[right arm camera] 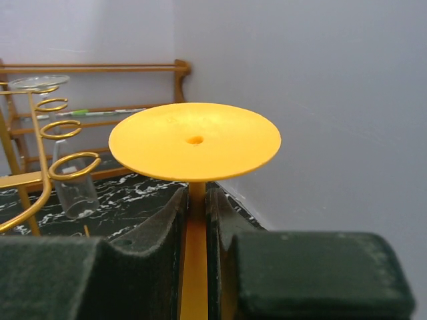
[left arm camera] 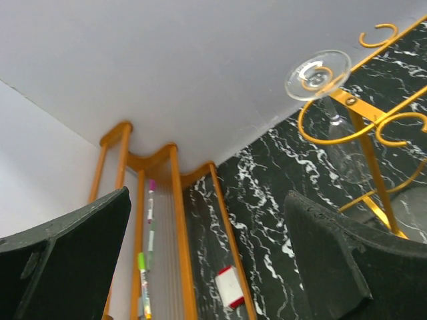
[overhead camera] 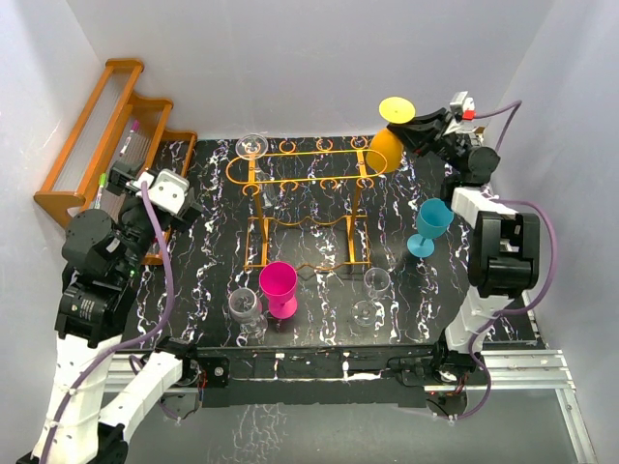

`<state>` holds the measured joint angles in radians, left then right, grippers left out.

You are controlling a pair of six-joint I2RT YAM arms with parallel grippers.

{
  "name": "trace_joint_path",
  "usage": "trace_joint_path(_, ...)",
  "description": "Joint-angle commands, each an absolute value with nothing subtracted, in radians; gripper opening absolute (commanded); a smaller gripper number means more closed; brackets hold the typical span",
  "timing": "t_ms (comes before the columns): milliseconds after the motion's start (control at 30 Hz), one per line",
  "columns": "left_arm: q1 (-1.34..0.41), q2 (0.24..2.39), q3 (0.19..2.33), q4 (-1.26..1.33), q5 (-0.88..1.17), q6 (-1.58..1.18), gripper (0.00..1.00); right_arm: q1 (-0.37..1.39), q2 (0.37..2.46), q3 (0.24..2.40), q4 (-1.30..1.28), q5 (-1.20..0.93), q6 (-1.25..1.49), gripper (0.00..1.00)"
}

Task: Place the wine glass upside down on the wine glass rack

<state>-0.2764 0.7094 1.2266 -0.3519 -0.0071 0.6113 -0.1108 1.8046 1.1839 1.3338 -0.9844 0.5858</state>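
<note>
Right now the right gripper (overhead camera: 423, 127) is clamped on the stem of the orange wine glass (overhead camera: 387, 145), which is upside down with its base disc up. It sits at the far right end of the wine glass rack (overhead camera: 300, 172). From above, the bowl overlaps the rack's end ring slots; cannot tell if the stem is inside a slot or just beside one. The right wall is close behind that gripper and the back wall is just past the rack, so room is tight there.

The left gripper (overhead camera: 162, 189) has its jaws wide apart with nothing between them. It is at the left edge of the table (overhead camera: 416, 290), just beside the wooden rack (overhead camera: 102, 130) and well apart from the wire rack.

One clear glass (overhead camera: 253, 147) hangs inverted at the rack's far left end. The near strip of the table holds a magenta glass (overhead camera: 279, 287) and two clear glasses (overhead camera: 245, 307), with a teal glass (overhead camera: 431, 225) near the right arm.

Right wrist view: the base disc (right arm camera: 193, 140) fills the middle and the fingers (right arm camera: 150, 250) pinch the stem. The bowl is hidden below them. Left wrist view: both fingers (left arm camera: 73, 253) frame the shot, the wire rack is cut off at the right edge, and the hung glass bowl is faint against the marbled top. The near clear glasses are hard to make out from above.
</note>
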Motion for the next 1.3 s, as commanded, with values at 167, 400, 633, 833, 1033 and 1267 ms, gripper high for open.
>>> trace_joint_path(167,-0.228,0.753,1.252,-0.465,0.031,0.487,0.97,-0.028,1.882,1.282,1.492,-1.064,0.610,0.08)
trace_joint_path(400,-0.211,0.796,1.323,-0.535,0.021,0.452,0.97,-0.006,1.909,1.276,1.547,-1.105,0.630,0.08)
trace_joint_path(633,-0.209,0.825,1.357,-0.617,-0.003,0.447,0.97,0.021,1.933,1.289,1.594,-1.130,0.677,0.08)
trace_joint_path(833,-0.206,0.852,1.370,-0.659,-0.043,0.467,0.97,0.049,1.953,1.339,1.578,-1.138,0.676,0.08)
trace_joint_path(1033,-0.206,0.853,1.362,-0.661,-0.043,0.472,0.97,0.058,1.947,1.329,1.619,-1.138,0.717,0.08)
trace_joint_path(1267,-0.204,0.853,1.362,-0.662,-0.042,0.469,0.97,0.055,1.916,1.284,1.643,-1.130,0.715,0.08)
